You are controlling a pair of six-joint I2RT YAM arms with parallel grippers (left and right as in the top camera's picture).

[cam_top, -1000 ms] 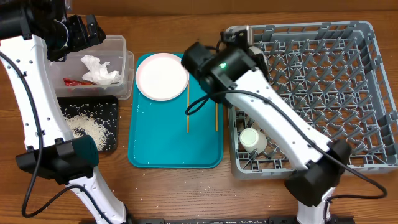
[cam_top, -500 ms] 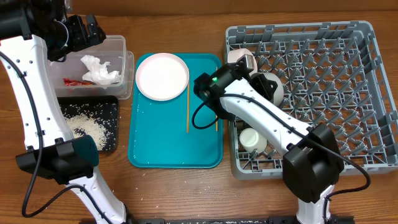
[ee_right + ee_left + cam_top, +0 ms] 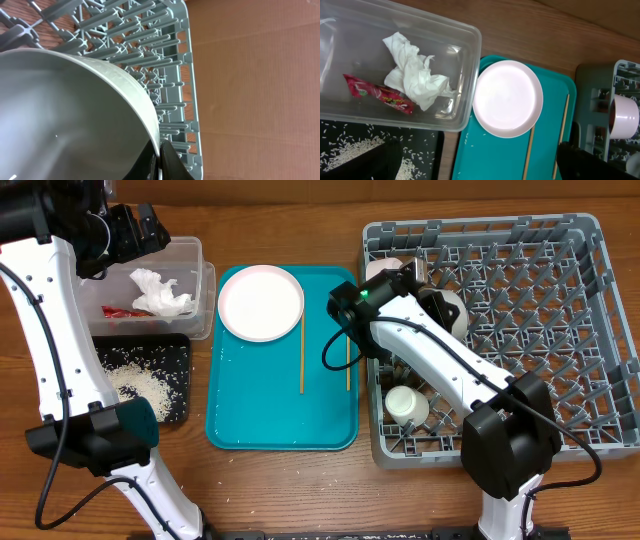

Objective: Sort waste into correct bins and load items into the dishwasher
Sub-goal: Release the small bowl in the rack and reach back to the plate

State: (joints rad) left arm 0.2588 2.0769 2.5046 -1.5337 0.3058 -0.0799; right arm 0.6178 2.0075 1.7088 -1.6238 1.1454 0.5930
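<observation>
My right gripper (image 3: pixel 424 290) is shut on the rim of a white bowl (image 3: pixel 448 311), held over the left part of the grey dish rack (image 3: pixel 530 330). In the right wrist view the fingers (image 3: pixel 167 161) pinch the bowl (image 3: pixel 65 115) wall. A second bowl (image 3: pixel 383 270) and a small cup (image 3: pixel 405 403) sit in the rack. The white plate (image 3: pixel 260 302) and two chopsticks (image 3: pixel 302 360) lie on the teal tray (image 3: pixel 270 415). My left gripper (image 3: pixel 148 228) is open and empty above the clear tub (image 3: pixel 206 280), which holds the tissue (image 3: pixel 417 75) and the red wrapper (image 3: pixel 380 92).
The black tray (image 3: pixel 181 350) with rice (image 3: pixel 140 385) lies in front of the tub. A few rice grains lie on the teal tray. The rack's right side has upright pegs. Brown cardboard (image 3: pixel 250 75) lies beyond the rack's edge.
My right arm has shifted a little to the right above the rack's left part, carrying the bowl. The left arm has not moved.
</observation>
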